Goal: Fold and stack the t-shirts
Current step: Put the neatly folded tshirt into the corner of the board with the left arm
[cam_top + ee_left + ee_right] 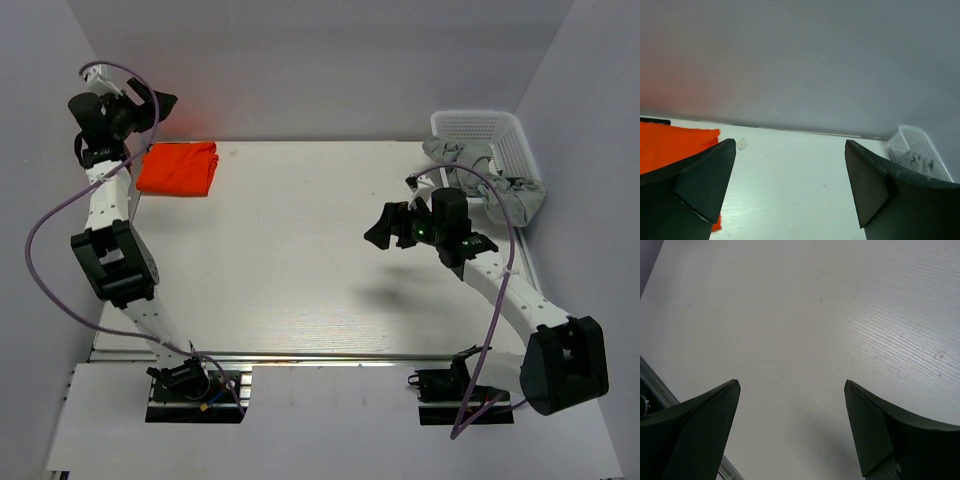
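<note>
While both arms hang empty above the table (300, 260), the risks lie in the next pick, not in anything held; nearest, at about 3 o'clock of the table's middle, the right gripper (385, 225) hovers over bare wood with its jaws spread wide and nothing between them. Beyond it, at 2 o'clock, the pale grey t-shirts (495, 185) lie crumpled in a heap, spilling over the rim of the white lattice basket (480, 125); how many are tangled there I cannot tell. A pinch into that heap could lift two at once, or snag a finger in the lattice and drag the basket along; a grip low on a fold would likely bring the cloth out bunched and hard to flatten. Farthest, at 10 o'clock, the orange-red t-shirt (178, 168) lies folded flat by the table's far left corner; the left gripper (155, 102), also wide open and empty, is raised just behind it, and a careless descent could rumple that fold.
</note>
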{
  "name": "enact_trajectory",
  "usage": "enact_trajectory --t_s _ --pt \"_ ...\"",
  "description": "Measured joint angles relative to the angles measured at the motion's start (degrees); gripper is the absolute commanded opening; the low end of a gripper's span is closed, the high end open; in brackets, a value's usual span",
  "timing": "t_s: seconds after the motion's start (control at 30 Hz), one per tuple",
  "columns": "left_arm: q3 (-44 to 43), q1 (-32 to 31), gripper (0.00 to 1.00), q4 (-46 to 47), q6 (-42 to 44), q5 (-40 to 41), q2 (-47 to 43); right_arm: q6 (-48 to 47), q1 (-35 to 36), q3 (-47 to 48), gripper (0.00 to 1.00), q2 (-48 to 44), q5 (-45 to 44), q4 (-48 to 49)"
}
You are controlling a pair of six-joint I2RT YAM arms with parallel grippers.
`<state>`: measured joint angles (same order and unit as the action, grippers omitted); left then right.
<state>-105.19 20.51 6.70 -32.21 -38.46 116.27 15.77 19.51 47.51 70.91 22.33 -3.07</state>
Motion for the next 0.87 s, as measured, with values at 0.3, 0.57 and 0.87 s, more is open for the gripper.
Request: enact_trajectory --t_s 0.3,0.57,0.87 --pt "45.0 -17.3 1.0 -10.3 10.1 16.5 -46.4 3.9 0.0 -8.2 0.9 -9.9 -5.8 3.0" --pt "61.0 -24.8 1.0 -18.7 9.6 30.1 -58.2 5.5 0.0 -15.7 0.9 -15.8 -10.0 4.2" --pt "59.0 -28.6 1.0 -25.3 9.5 40.4 -50.8 6.3 0.0 -18.8 0.9 -16.8 -13.1 5.1"
